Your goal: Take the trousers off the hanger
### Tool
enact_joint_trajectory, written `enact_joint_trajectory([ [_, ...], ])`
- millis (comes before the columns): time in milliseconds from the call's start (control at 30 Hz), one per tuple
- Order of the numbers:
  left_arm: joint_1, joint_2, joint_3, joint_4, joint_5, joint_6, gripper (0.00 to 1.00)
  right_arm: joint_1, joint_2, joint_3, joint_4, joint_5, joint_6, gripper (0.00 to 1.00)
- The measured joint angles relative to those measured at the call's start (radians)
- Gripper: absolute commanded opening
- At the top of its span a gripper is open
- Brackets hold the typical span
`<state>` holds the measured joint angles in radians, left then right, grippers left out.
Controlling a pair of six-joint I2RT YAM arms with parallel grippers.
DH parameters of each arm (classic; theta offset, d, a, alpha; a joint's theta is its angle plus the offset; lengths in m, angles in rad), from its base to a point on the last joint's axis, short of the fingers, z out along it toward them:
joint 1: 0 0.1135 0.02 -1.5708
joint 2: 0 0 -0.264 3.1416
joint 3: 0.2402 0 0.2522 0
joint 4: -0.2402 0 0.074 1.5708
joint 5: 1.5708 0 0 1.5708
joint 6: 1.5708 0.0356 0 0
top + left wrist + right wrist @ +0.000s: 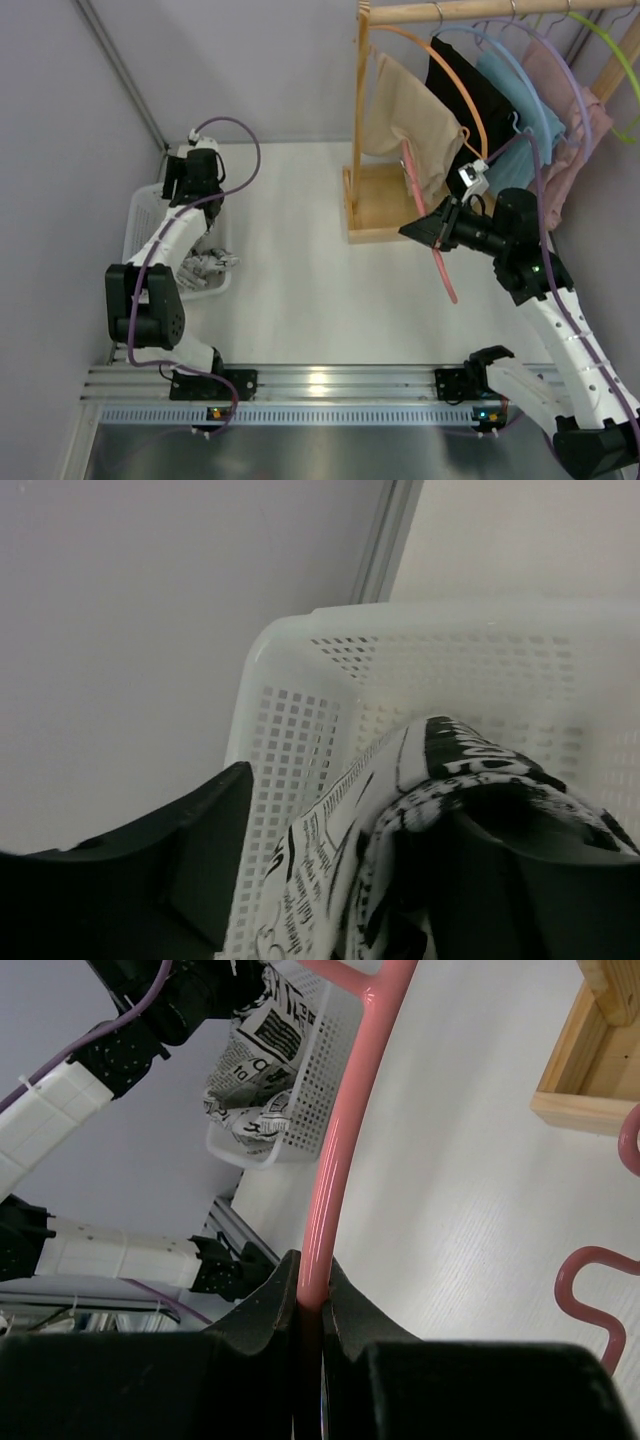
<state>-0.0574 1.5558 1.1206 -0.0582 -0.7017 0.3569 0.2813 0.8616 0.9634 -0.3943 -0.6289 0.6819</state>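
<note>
The black-and-white printed trousers (207,268) lie bunched in the white mesh basket (140,215) at the left. My left gripper (192,185) hovers over them with its jaws apart. In the left wrist view the cloth (330,850) drapes between the fingers and over the right one, with the left gripper (350,815) open above the basket wall (300,710). My right gripper (420,228) is shut on the bare pink hanger (441,265) and holds it off the table beside the rack. The right wrist view shows the right gripper (312,1272) pinching the hanger's rod (345,1130).
A wooden clothes rack (375,205) stands at the back right. Beige (405,125), black (475,85), blue (520,110) and pink (560,135) garments hang on coloured hangers there. A metal rail (300,382) runs along the near edge. Grey walls close in the left and the back.
</note>
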Motion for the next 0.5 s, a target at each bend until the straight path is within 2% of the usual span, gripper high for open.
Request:
enact_joint_trajectory([
  [67, 0.001, 0.006, 0.051, -0.050, 0.016, -0.032, 0.82, 0.000, -0.006, 0.009, -0.008, 0.005, -0.005, 0.00],
  [267, 0.003, -0.063, 0.142, -0.184, 0.083, -0.107, 0.98, 0.000, -0.025, 0.033, -0.031, 0.031, -0.001, 0.00],
  [500, 0.003, -0.317, 0.142, -0.342, 0.248, -0.163, 0.98, 0.000, -0.022, 0.086, -0.064, 0.064, 0.034, 0.00],
])
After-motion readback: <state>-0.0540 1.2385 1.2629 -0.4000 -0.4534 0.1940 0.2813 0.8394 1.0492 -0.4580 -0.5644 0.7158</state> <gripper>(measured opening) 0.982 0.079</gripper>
